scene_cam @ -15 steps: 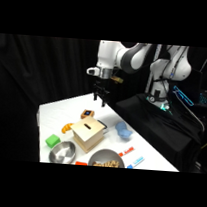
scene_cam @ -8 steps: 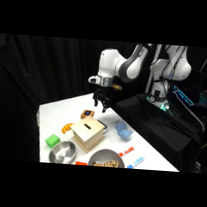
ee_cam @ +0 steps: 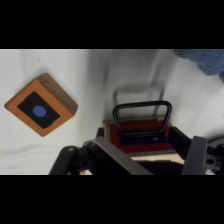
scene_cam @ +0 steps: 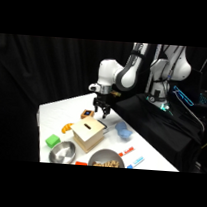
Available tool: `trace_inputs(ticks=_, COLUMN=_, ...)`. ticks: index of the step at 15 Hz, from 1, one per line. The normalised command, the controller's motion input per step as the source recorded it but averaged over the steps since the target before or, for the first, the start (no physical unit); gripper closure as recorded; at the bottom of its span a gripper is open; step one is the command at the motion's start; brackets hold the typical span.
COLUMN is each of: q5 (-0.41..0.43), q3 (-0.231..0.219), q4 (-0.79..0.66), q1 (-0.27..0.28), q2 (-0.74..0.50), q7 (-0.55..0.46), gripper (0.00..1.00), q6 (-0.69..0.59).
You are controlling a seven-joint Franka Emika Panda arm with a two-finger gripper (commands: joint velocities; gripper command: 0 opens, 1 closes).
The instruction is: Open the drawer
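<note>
White table holds the drawer (ee_cam: 141, 131), handle facing the spread pincer (scene_cam: 101, 113).

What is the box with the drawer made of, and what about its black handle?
The box looks like light, plain wood: pale tan, flat, matte faces. The handle looks like thin bent wire, maybe metal, with a black coat, though plastic is possible. The drawer front behind it looks red.

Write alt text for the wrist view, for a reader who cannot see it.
Seen from above, the gripper hangs over the black wire handle on the red-fronted drawer of a light-wood box, on a white table. To the left lies a small orange-and-dark block with a blue dot, apart from the box. Something blue shows at the upper right corner.
</note>
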Motion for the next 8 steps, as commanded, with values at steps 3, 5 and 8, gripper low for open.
trace_inputs(ticks=3, q5=0.284, q3=0.188, q4=0.26, q1=-0.159, q2=0.32, q7=-0.35, gripper=0.0, q6=0.19)
trace_inputs(ticks=5, q5=0.188, q3=0.164, q4=0.23, q1=-0.15, q2=0.31, q7=-0.27, gripper=0.0, q6=0.22)
trace_inputs(ticks=8, q5=0.101, q3=0.113, q4=0.14, q1=-0.148, q2=0.24, q7=-0.22, gripper=0.0, q6=0.22)
